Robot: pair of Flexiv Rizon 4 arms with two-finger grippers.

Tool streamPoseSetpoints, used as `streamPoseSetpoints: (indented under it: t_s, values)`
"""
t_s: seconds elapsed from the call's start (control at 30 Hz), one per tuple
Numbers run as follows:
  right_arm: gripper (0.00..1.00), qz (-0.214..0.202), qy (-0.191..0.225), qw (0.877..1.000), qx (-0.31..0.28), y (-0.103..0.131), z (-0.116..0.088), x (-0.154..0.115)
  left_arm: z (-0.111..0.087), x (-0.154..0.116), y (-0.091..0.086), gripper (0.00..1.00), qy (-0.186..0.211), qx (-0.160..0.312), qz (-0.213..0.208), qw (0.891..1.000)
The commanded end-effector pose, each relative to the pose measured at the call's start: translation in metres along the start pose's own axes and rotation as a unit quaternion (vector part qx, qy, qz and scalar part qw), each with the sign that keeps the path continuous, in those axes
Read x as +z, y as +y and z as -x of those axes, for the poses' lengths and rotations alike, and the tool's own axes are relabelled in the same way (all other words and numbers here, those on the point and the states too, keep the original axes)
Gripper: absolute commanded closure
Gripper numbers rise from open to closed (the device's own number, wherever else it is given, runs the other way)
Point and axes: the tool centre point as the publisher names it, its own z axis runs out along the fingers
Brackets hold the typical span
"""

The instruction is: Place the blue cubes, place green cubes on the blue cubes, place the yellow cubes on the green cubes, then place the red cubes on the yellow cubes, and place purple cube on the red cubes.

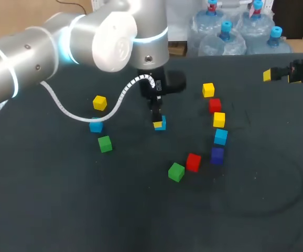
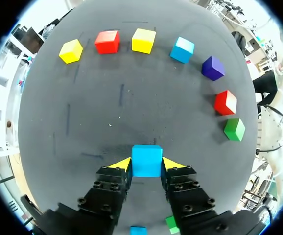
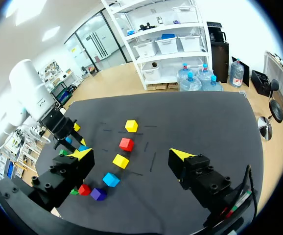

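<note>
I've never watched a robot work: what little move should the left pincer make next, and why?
Probably lower straight down a little: the left pincer looks closed on both sides of a blue cube that seems to be a little above the table.

Dull table (image 2: 82, 122), smooth blue cube (image 2: 147, 160)
The table looks like matt, dusty cloth; the blue cube above it looks like plastic.

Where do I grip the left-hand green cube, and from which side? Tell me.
Come straight down on the green cube and pinch two opposite side faces. It lies flat on the table, slightly turned, so line up with its faces. Take the pair not facing the nearby blue cube just behind it; those stand free.
</note>
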Motion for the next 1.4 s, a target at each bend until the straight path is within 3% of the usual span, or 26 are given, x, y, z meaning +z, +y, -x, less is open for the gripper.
streamPoseSetpoints:
  t_s: [0.03, 1.17, 1.2, 1.27, 1.3, 1.33, 1.37, 1.4]
  values:
    - [0.00, -0.001, 0.000, 1.000, 0.000, 0.0005, 0.0000, 0.0002, -0.0011, 0.0017, 0.0019, 1.00, -0.003, 0.002, -0.001, 1.000]
    - [0.00, -0.001, 0.000, 1.000, 0.000, 0.0005, 0.0000, 0.0002, 0.0017, 0.0055, 0.0076, 1.00, -0.003, 0.016, -0.011, 1.000]
    - [0.00, -0.001, 0.000, 1.000, 0.000, 0.0005, 0.0000, 0.0002, 0.0014, 0.0055, 0.0074, 0.96, -0.003, 0.014, -0.012, 1.000]
    - [0.00, -0.001, 0.000, 1.000, 0.000, 0.0005, 0.0000, 0.0002, 0.0011, 0.0055, 0.0070, 0.35, -0.005, 0.013, -0.014, 1.000]
    - [0.00, -0.001, 0.000, 1.000, 0.000, 0.0005, 0.0000, 0.0002, 0.0010, 0.0053, 0.0066, 0.42, -0.003, 0.010, -0.015, 1.000]
    - [0.00, -0.001, 0.000, 1.000, 0.000, 0.0005, 0.0000, 0.0002, 0.0012, 0.0053, 0.0064, 0.27, -0.006, 0.009, -0.018, 1.000]
    - [0.00, -0.001, 0.000, 1.000, 0.000, 0.0005, 0.0000, 0.0002, 0.0014, 0.0054, 0.0062, 0.00, -0.009, 0.008, -0.020, 1.000]
    - [0.00, -0.001, 0.000, 1.000, 0.000, 0.0005, 0.0000, 0.0002, 0.0012, 0.0058, 0.0063, 0.00, -0.009, 0.006, -0.021, 1.000]
